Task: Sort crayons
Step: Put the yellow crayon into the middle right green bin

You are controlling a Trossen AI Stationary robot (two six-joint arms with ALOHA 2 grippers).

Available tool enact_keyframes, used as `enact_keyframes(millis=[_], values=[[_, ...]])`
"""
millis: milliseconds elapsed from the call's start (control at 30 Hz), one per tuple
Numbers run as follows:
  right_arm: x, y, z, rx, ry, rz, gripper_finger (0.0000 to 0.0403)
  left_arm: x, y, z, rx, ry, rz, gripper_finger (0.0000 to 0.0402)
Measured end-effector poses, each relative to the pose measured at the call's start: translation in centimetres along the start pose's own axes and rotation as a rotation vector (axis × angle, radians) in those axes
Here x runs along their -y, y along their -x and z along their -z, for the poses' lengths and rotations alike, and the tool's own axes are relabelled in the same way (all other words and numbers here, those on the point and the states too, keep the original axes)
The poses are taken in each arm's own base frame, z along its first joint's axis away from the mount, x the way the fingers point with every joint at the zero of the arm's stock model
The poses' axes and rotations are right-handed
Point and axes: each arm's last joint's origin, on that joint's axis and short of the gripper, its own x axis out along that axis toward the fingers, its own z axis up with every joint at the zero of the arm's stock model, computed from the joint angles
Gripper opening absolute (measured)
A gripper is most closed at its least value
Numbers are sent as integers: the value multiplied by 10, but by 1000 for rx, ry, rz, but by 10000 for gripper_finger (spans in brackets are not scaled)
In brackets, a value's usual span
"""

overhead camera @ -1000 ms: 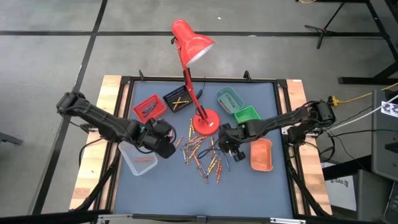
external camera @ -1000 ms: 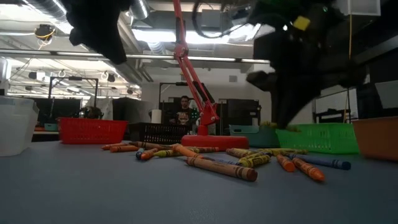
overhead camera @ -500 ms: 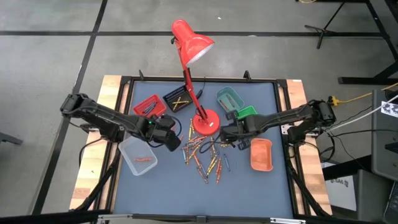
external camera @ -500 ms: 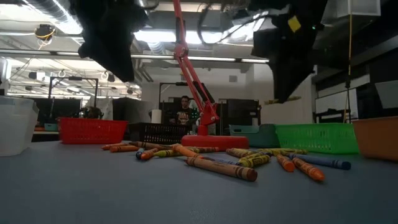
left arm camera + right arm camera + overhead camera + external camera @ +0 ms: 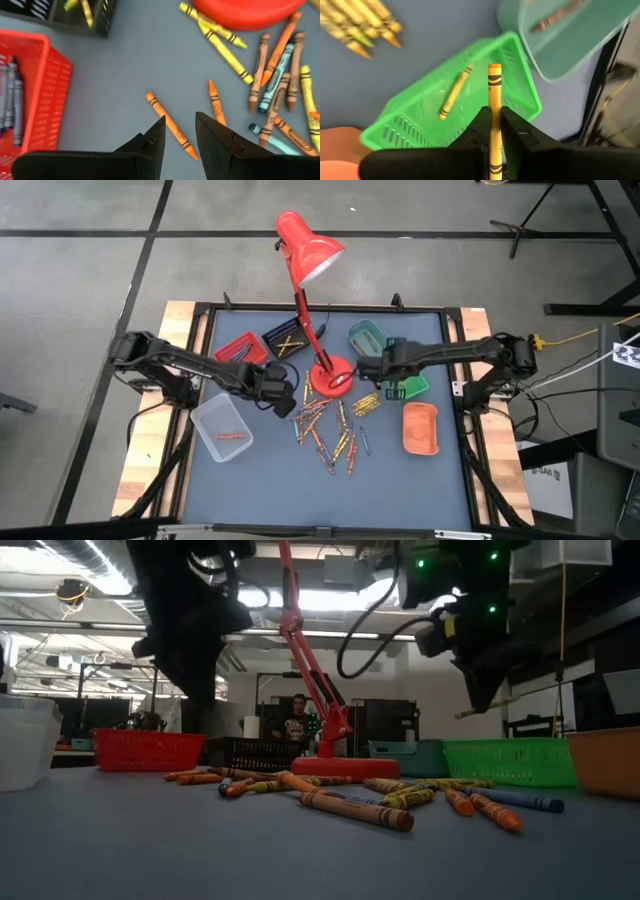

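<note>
- Right pincer (image 5: 494,131): clamped on a yellow crayon (image 5: 493,100) that lies roughly level between the fingers, tip pointing over the green tray (image 5: 427,131). Half a second ago this pincer hung near the lamp base; it has since travelled right and farther back, and now sits above the green tray (image 5: 412,383), raised off the tabletop.
- Inside the green tray: one other yellow-green crayon (image 5: 454,92) lying at a slant. The teal tray (image 5: 570,37) stands just beyond it and holds a brownish crayon.
- Left pincer (image 5: 179,134): fingers narrowly parted and holding nothing, low over an orange crayon (image 5: 170,125) on the grey tabletop (image 5: 260,480). Compared with the earlier frame it has moved lower, and now hovers at the left edge of the crayon pile.
- Crayon pile (image 5: 330,430): loose crayons, mostly orange, yellow and red, scattered on the tabletop just near of the lamp base; position unchanged.
- Red tray (image 5: 25,100): left of the pile, containing grey-blue crayons. Black tray (image 5: 284,340): beside it, holding yellow crayons.
- Clear tray (image 5: 222,428): near left, with one orange-red crayon inside. Orange tray (image 5: 420,428): near right, just near of the green tray.
- A person (image 5: 294,720) shows in the room far behind the tabletop.
</note>
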Motion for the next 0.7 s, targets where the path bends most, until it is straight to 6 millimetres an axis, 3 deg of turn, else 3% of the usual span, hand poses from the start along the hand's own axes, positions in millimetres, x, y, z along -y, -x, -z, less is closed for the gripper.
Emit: enact_keyframes(millis=[367, 700], values=[[25, -11, 3, -37, -131, -101, 24, -3, -31, -6, -124, 36, -47, 91], [29, -13, 4, -39, -154, -152, 31, -5, -55, -8, -236, 63, -68, 91]])
